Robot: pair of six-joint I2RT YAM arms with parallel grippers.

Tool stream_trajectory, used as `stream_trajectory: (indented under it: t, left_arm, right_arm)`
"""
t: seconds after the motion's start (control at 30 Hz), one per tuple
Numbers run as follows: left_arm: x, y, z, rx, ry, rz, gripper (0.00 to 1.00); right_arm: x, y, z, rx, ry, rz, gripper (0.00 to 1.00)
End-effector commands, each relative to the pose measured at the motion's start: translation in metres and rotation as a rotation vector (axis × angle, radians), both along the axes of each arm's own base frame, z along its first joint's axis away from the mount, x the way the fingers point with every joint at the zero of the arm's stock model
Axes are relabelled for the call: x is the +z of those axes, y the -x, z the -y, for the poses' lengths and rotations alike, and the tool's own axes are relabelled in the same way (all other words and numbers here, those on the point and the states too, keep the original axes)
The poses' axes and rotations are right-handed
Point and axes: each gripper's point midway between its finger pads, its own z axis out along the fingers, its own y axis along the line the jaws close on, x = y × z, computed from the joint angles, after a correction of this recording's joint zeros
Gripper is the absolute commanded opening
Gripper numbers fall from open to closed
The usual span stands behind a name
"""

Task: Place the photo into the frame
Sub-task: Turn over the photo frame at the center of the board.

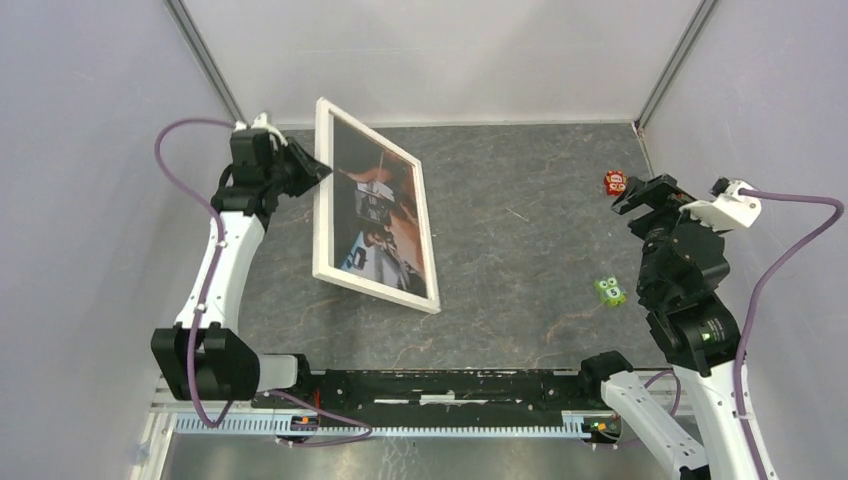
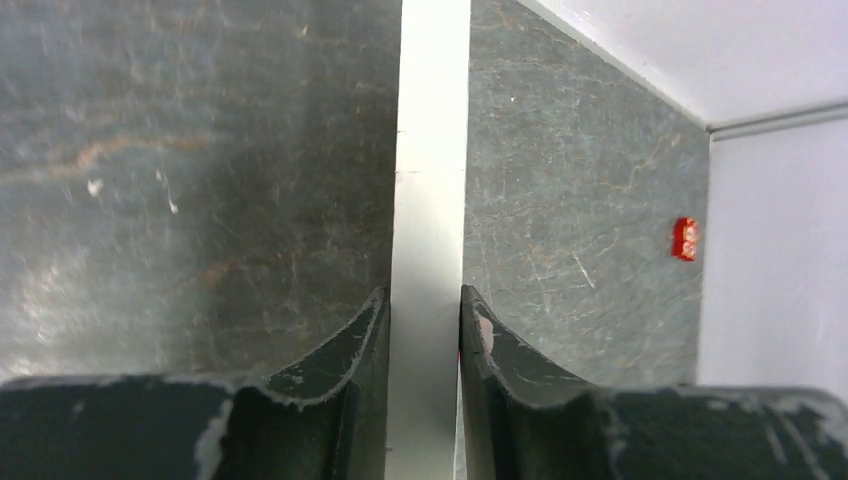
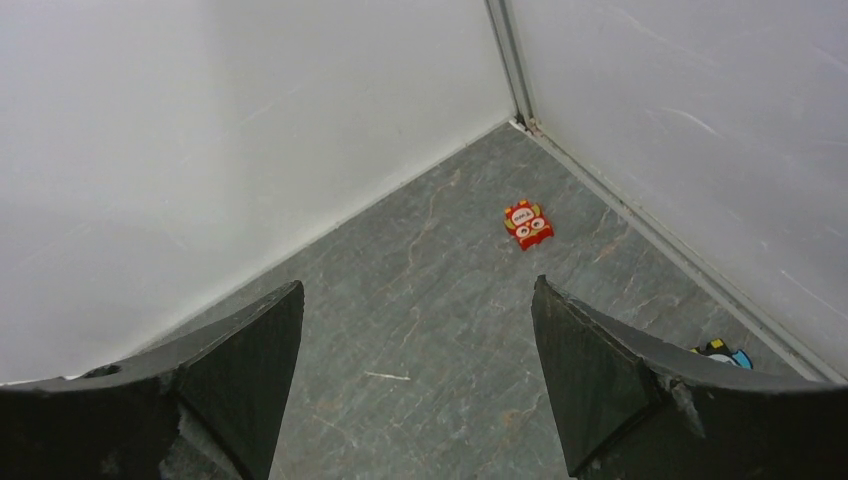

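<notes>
The frame (image 1: 375, 288), pale wood with narrow rails, is tilted up at the left of the table, and the photo (image 1: 385, 215) shows inside it, facing right. My left gripper (image 1: 318, 172) is shut on the frame's raised left rail. In the left wrist view that rail (image 2: 430, 150) runs straight up between the two black fingers (image 2: 360, 345), which press on both its sides. The frame's opposite long edge sits lower, towards the table. Far to the right, my right gripper (image 1: 632, 195) hovers open above the table with nothing between its fingers (image 3: 590, 370).
A small red toy block (image 1: 614, 182) lies near the back right corner, ahead of the right gripper (image 3: 418, 300). A green toy block (image 1: 609, 291) lies nearer, beside the right arm. White walls close the table on three sides.
</notes>
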Motion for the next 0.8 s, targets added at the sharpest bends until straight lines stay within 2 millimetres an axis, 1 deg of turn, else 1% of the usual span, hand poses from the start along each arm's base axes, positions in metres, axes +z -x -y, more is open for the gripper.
stream_trajectory:
  t: [0.0,0.03,0.07,0.1,0.13,0.17,0.23,0.27,0.3,0.37,0.4,0.47,0.5,0.57,0.63,0.7,0.77]
  left_arm:
    - [-0.023,0.008,-0.025,0.232,0.263,-0.022,0.02]
    - [-0.024,0.012,-0.035,0.295,0.288,0.001,0.02]
    - [-0.032,0.015,-0.043,0.363,0.317,0.017,0.02]
    - [-0.035,0.02,-0.055,0.434,0.35,0.041,0.02]
    - [-0.044,0.025,-0.066,0.511,0.385,0.054,0.02]
    - [-0.047,0.03,-0.075,0.567,0.405,0.082,0.02]
    - [-0.066,0.035,-0.093,0.671,0.415,0.09,0.02]
    - [-0.074,0.037,-0.101,0.715,0.439,0.092,0.02]
    - [-0.082,0.038,-0.108,0.751,0.478,0.112,0.02]
    - [-0.095,0.045,-0.127,0.846,0.503,0.158,0.02]
    - [-0.106,0.052,-0.137,0.917,0.508,0.165,0.02]
    - [-0.118,0.063,-0.149,1.008,0.54,0.212,0.02]
    - [-0.118,0.066,-0.153,1.028,0.554,0.246,0.02]
    - [-0.128,0.073,-0.16,1.094,0.593,0.26,0.02]
    - [-0.129,0.079,-0.167,1.142,0.595,0.286,0.02]
    - [-0.126,0.085,-0.174,1.171,0.553,0.312,0.02]
    - [-0.129,0.089,-0.18,1.204,0.53,0.318,0.02]
  right_arm:
    - [-0.018,-0.014,-0.016,0.067,-0.007,-0.034,0.89]
    - [-0.023,-0.018,-0.022,0.101,-0.006,-0.044,0.88]
    - [-0.032,-0.024,-0.031,0.145,0.003,-0.063,0.88]
    - [-0.04,-0.031,-0.043,0.202,0.009,-0.084,0.88]
    - [-0.052,-0.038,-0.055,0.262,0.015,-0.121,0.88]
    - [-0.062,-0.045,-0.073,0.355,0.031,-0.161,0.88]
    - [-0.087,-0.056,-0.114,0.575,0.067,-0.256,0.9]
    - [-0.1,-0.056,-0.138,0.717,0.07,-0.297,0.9]
    - [-0.114,-0.056,-0.156,0.814,0.053,-0.345,0.91]
    - [-0.141,-0.051,-0.182,0.962,0.003,-0.427,0.91]
    - [-0.152,-0.05,-0.189,0.998,-0.013,-0.451,0.91]
    - [-0.164,-0.047,-0.193,1.021,-0.02,-0.463,0.91]
    - [-0.167,-0.046,-0.193,1.021,-0.018,-0.459,0.91]
    - [-0.168,-0.046,-0.191,1.015,-0.008,-0.449,0.92]
    - [-0.17,-0.046,-0.189,1.011,0.007,-0.458,0.92]
    - [-0.174,-0.045,-0.189,1.012,0.015,-0.472,0.92]
    - [-0.178,-0.043,-0.19,1.022,0.011,-0.48,0.92]
